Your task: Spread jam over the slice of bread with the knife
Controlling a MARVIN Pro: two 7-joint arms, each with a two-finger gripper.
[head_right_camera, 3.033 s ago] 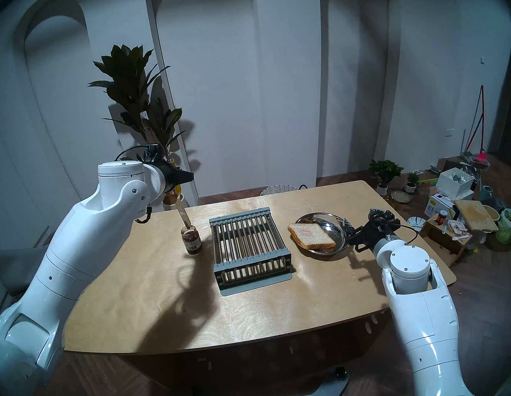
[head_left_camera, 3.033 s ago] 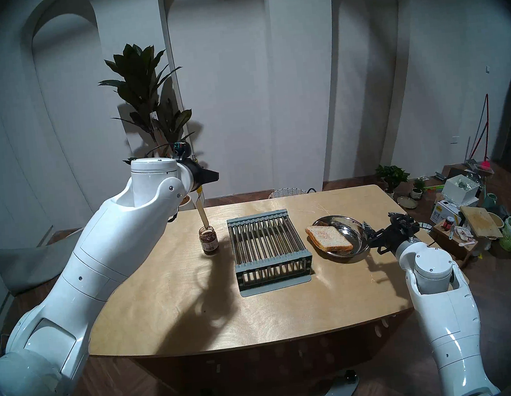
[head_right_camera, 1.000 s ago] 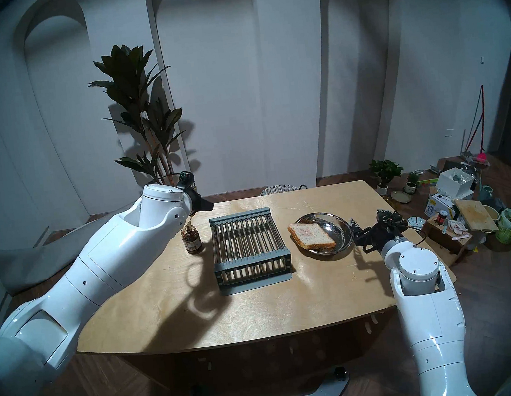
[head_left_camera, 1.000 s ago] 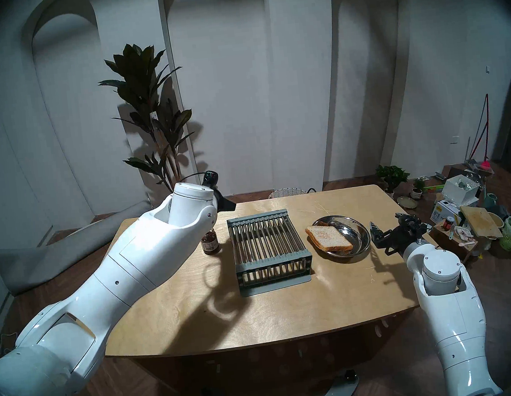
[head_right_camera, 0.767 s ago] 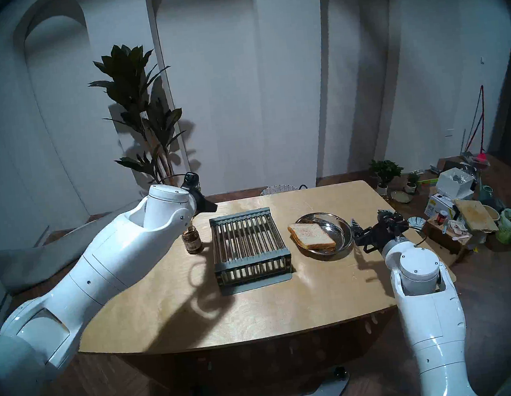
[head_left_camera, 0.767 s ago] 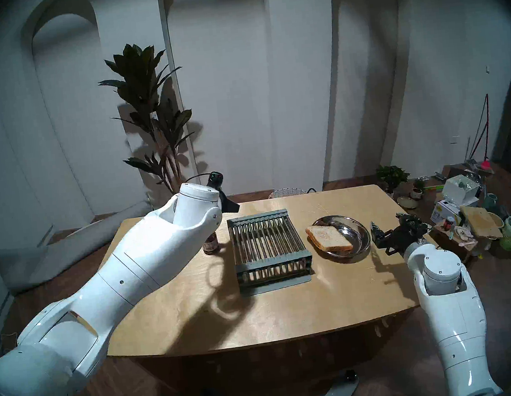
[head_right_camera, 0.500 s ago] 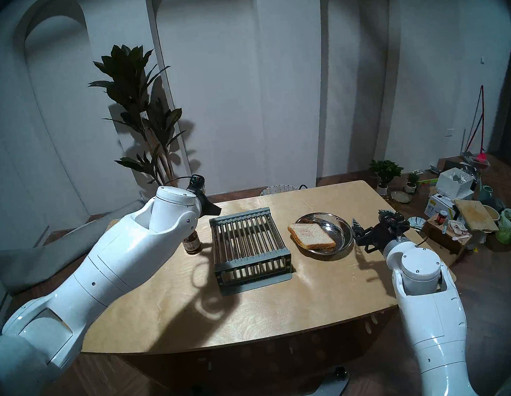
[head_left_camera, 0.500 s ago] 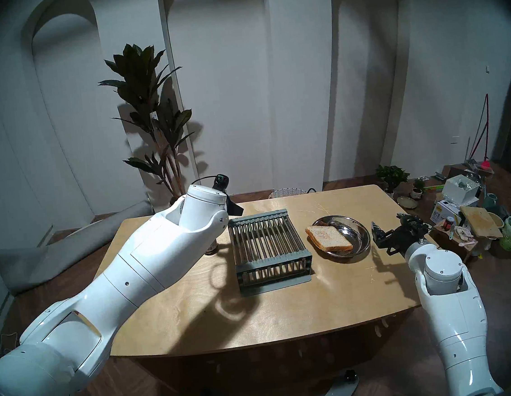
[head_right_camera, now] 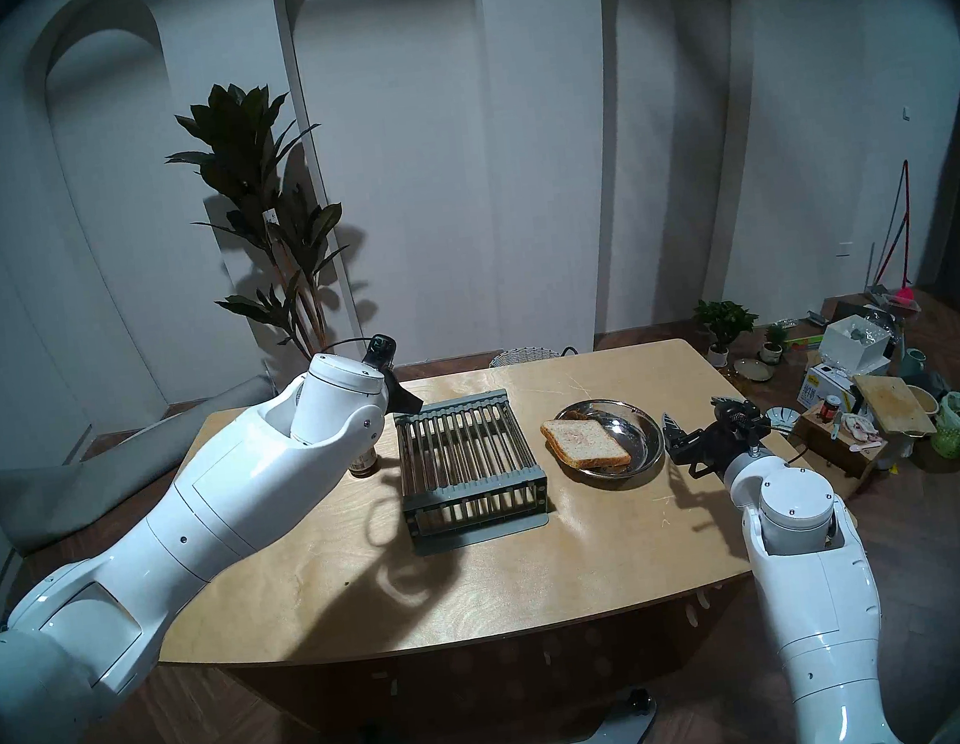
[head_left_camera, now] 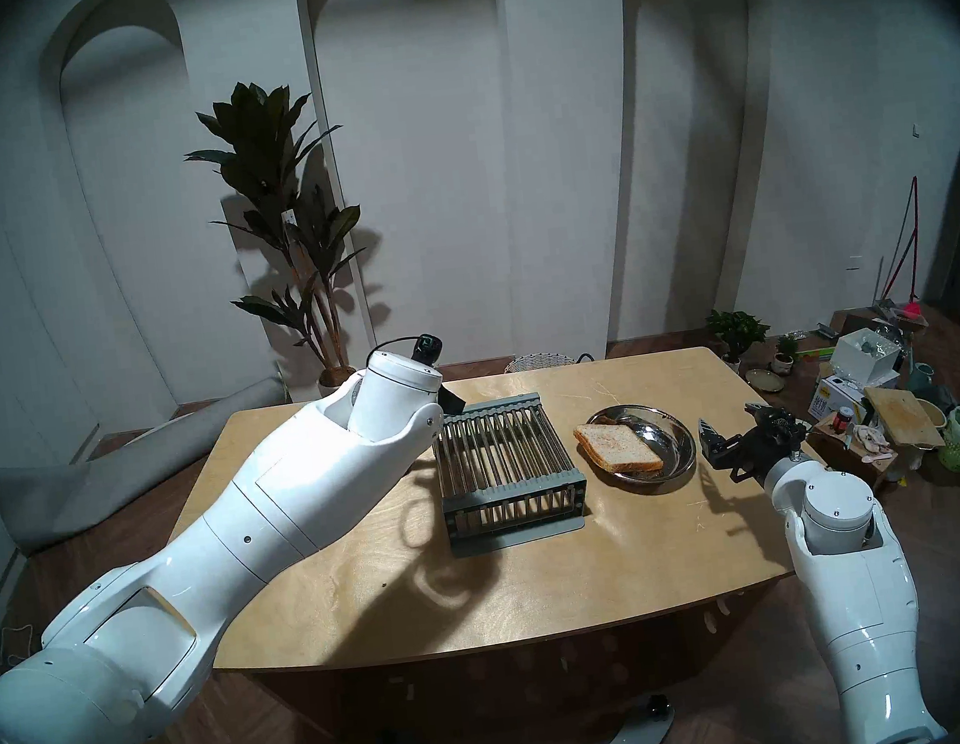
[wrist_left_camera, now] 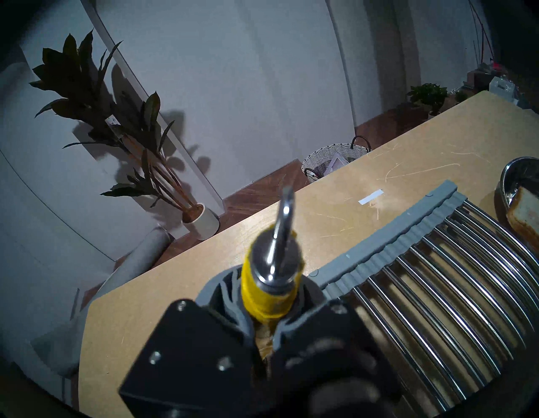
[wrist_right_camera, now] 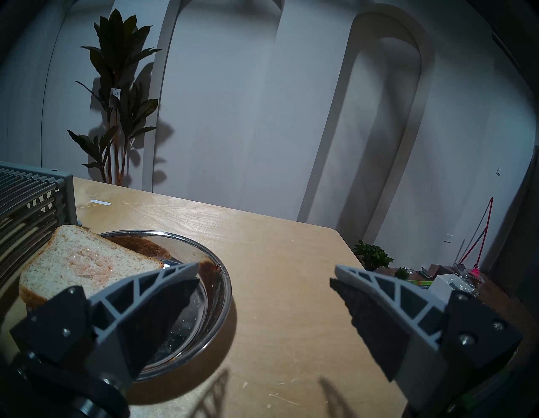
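Note:
My left gripper (wrist_left_camera: pixel 262 309) is shut on the yellow handle of the knife (wrist_left_camera: pixel 269 289), whose blade points down, hidden below the gripper. In the head views this gripper (head_left_camera: pixel 450 404) (head_right_camera: pixel 405 399) sits at the rack's far left corner, and the knife is hidden there. The jam jar (head_right_camera: pixel 364 462) stands left of the rack, mostly hidden by my left arm. The slice of bread (head_left_camera: pixel 618 445) (wrist_right_camera: pixel 84 259), with a pinkish stain, lies on a steel plate (head_left_camera: pixel 647 407) (wrist_right_camera: pixel 221 280). My right gripper (head_left_camera: pixel 707 436) (wrist_right_camera: pixel 265 271) is open and empty, just right of the plate.
A grey rack with metal bars (head_left_camera: pixel 504 460) (wrist_left_camera: pixel 437 277) stands mid-table between jar and plate. A wicker basket (head_left_camera: pixel 538 362) and a potted plant (head_left_camera: pixel 284 217) stand behind the table. Clutter (head_left_camera: pixel 883 409) fills the floor at right.
My left arm lowered the knife toward the jar and swung right to the rack's far left corner. My right gripper drew back slightly from the plate's rim.

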